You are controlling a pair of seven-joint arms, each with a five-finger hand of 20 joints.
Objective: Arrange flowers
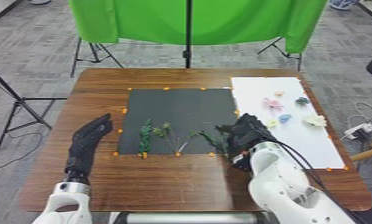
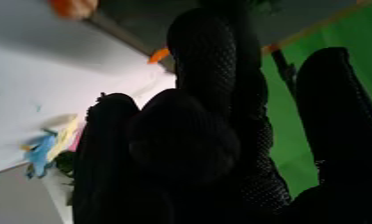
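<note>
Across the brown counter (image 1: 174, 187), stems (image 1: 145, 137) lie on the dark mat (image 1: 182, 107), lower centre; blossoms (image 1: 316, 121) wait right. Our right hand (image 1: 245, 131) is beside them, nearly closed. We judge stem-laying underway; next, we settle stems, then fetch blossoms.

On the surface (image 1: 165, 192), the mat (image 1: 178, 102) lies left of the sheet (image 1: 316, 147). Stems (image 1: 145, 137), perhaps partly overlapping, lie across the mat's near part; blooms (image 1: 316, 121) lie mostly on the sheet's far half.
</note>
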